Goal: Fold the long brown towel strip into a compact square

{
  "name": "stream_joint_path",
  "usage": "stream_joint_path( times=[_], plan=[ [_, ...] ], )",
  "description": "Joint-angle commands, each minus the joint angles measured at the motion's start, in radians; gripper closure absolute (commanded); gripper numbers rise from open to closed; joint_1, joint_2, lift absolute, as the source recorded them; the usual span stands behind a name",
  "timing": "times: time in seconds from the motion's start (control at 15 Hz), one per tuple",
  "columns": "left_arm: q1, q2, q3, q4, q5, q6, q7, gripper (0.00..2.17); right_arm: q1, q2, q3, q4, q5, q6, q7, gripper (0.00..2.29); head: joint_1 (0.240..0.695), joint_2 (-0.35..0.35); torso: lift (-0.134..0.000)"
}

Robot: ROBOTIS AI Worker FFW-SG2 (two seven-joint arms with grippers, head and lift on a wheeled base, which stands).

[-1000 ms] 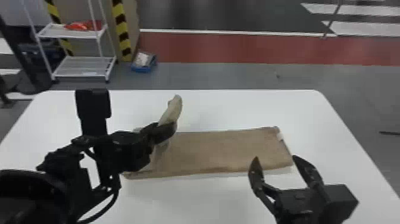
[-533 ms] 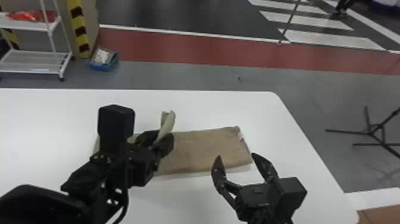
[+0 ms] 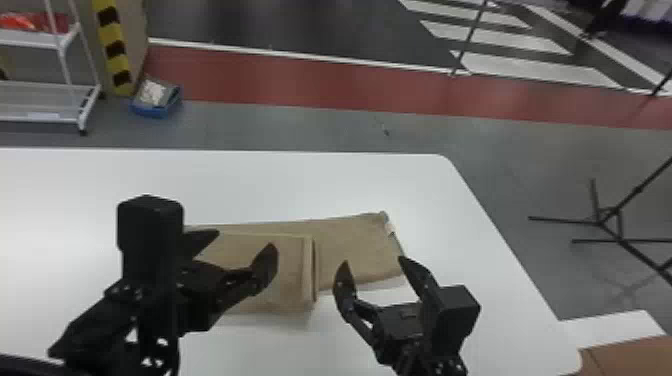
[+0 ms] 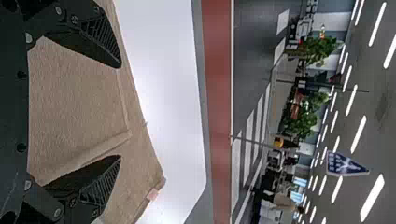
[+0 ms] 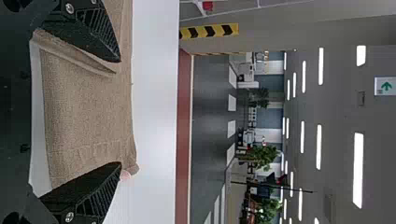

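Note:
The brown towel (image 3: 355, 245) lies on the white table, its left part folded over into a thicker layer with a rolled edge near the middle and its right end a single flat stretch with a small pale tag. Over the folded part, my left gripper (image 3: 237, 242) stands open with nothing held. My right gripper (image 3: 372, 265) is open at the near side of the towel's right end. In the left wrist view, the folded layer of the towel (image 4: 79, 102) spans between the fingers of the left gripper (image 4: 120, 112). The right wrist view has the towel (image 5: 88, 112) behind the open right gripper (image 5: 120, 112).
The white table (image 3: 300, 180) extends beyond the towel on all sides. Past its far edge are a white shelf rack (image 3: 45, 102) and a blue bin (image 3: 156, 100) on the floor. A black stand (image 3: 607, 215) is on the right, with a cardboard box (image 3: 630, 357) at the lower right.
The left gripper has let go of the towel's raised end, which now lies folded down toward the right. The head view has shifted to the right.

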Motion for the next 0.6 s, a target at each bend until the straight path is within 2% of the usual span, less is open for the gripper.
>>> stream_joint_path(
  times=[0.0, 0.13, 0.2, 0.47, 0.53],
  plan=[
    [0.060, -0.003, 0.145, -0.002, 0.059, -0.085, -0.026, 0.05, -0.064, 0.000, 0.020, 0.030, 0.014, 0.109, 0.000, 0.10, 0.695, -0.222, -0.122],
    [0.106, -0.003, 0.260, 0.010, 0.122, -0.168, -0.041, 0.05, -0.152, -0.001, 0.044, 0.116, 0.019, 0.174, 0.002, 0.10, 0.695, -0.168, -0.122],
    [0.123, -0.003, 0.306, 0.031, 0.148, -0.244, -0.052, 0.05, -0.196, -0.003, 0.058, 0.163, 0.019, 0.198, 0.006, 0.10, 0.695, -0.101, -0.122],
    [0.108, -0.003, 0.388, 0.183, 0.204, -0.517, -0.053, 0.04, -0.250, -0.003, 0.077, 0.235, 0.020, 0.207, 0.012, 0.10, 0.695, 0.042, -0.122],
    [0.108, -0.003, 0.414, 0.209, 0.226, -0.523, -0.058, 0.04, -0.262, -0.003, 0.084, 0.249, 0.020, 0.204, 0.014, 0.10, 0.695, 0.042, -0.122]
  ],
)
